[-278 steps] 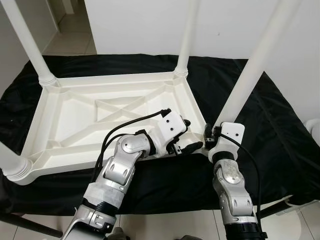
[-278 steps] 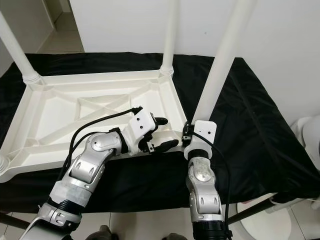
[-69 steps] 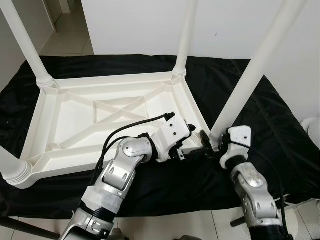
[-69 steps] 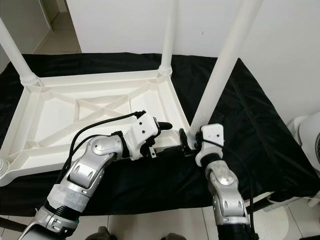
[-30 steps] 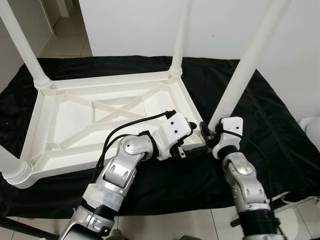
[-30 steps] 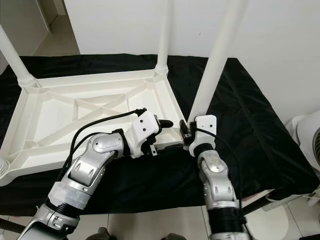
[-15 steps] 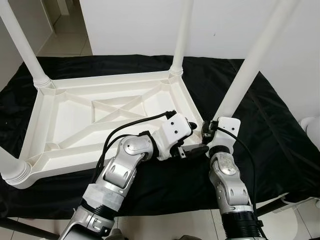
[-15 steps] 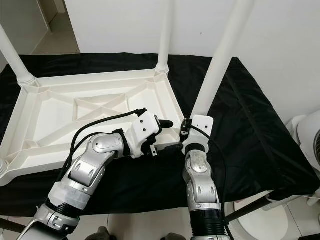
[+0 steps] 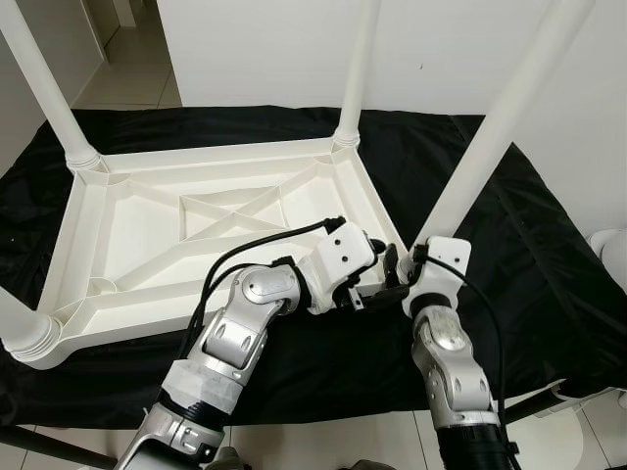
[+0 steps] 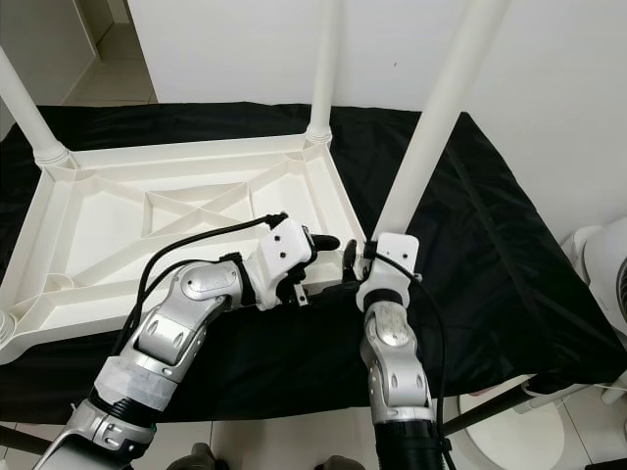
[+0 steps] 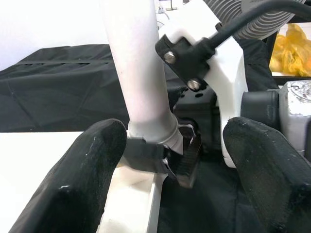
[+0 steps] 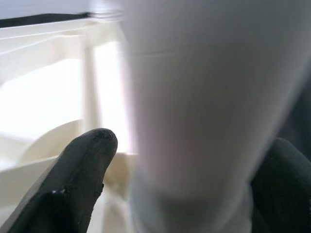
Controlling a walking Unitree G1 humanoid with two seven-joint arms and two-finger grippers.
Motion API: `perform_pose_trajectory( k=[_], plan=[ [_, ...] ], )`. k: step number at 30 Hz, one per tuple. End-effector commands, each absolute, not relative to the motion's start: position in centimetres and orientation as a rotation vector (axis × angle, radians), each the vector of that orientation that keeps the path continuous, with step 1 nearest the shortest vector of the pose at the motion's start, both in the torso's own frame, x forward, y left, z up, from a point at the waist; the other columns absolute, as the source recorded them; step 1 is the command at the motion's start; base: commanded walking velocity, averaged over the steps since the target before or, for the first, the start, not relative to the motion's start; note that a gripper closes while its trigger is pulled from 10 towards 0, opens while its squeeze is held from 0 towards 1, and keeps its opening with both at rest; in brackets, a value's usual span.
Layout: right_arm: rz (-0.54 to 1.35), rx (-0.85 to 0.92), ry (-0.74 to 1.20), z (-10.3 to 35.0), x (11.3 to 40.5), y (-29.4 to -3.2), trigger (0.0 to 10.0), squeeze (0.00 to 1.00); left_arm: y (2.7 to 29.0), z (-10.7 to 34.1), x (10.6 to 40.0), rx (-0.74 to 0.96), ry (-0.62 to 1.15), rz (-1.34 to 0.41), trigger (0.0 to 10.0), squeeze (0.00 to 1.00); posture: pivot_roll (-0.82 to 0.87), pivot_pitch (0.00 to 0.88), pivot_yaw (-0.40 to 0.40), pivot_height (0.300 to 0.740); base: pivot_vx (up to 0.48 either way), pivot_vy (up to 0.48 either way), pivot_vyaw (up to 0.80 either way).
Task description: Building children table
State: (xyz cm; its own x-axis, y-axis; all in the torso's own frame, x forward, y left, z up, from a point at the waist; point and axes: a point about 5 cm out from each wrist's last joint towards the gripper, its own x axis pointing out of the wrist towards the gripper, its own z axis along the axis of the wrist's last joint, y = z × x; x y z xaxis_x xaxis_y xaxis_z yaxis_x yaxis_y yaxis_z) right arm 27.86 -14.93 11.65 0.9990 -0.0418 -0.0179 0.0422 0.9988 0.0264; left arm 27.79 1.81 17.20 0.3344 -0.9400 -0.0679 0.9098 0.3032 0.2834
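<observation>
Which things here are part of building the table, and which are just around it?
Part of the job:
- tabletop, lying upside down
- near right leg, standing in its corner
- right claw, fingers either side of that leg's base
- left claw, open at the same corner
- the other legs

Just around:
- black cloth under the table
- white thing at the far right edge

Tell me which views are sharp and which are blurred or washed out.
Both eye views are sharp and evenly lit. Left wrist view: the leg is crisp, while the near fingers are a little soft. Right wrist view: the leg fills the frame, blurred, and the tabletop behind it is blown out white.
</observation>
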Motion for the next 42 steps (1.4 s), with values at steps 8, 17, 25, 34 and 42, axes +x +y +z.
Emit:
perform_pose_trajectory(
  k=[8, 17, 25, 34, 42],
  plan=[
    [0.107, -0.015, -0.018, 11.8, 27.7, -16.5, 10.0, 0.00, 1.8, 16.8, 28.0, 0.287, -0.115, -1.153, 10.0, 0.00, -0.03, 0.000, -0.028, 0.740, 0.000, 0.000, 0.00],
    [0.353, -0.148, -0.025, 12.7, 29.3, -17.9, 10.0, 0.00, 1.6, 17.0, 28.2, 0.288, -0.122, -1.156, 10.0, 0.00, -0.02, 0.000, -0.030, 0.740, 0.000, 0.000, 0.00],
    [0.524, -0.180, 0.041, 11.7, 29.8, -17.0, 0.0, 0.00, 1.8, 17.1, 28.2, 0.291, -0.127, -1.143, 10.0, 0.00, 0.00, 0.000, -0.041, 0.740, 0.000, 0.000, 0.00],
    [0.557, -0.145, 0.060, 10.8, 29.2, -17.5, 0.0, 0.00, 2.0, 17.1, 28.1, 0.293, -0.124, -1.137, 10.0, 0.00, 0.00, 0.000, -0.034, 0.740, 0.000, 0.000, 0.00],
    [0.371, -0.136, 0.064, 10.8, 29.9, -18.5, 10.0, 0.00, 2.0, 17.1, 28.3, 0.294, -0.124, -1.140, 10.0, 0.00, -0.01, 0.000, -0.026, 0.740, 0.000, 0.000, 0.00]
  ],
)
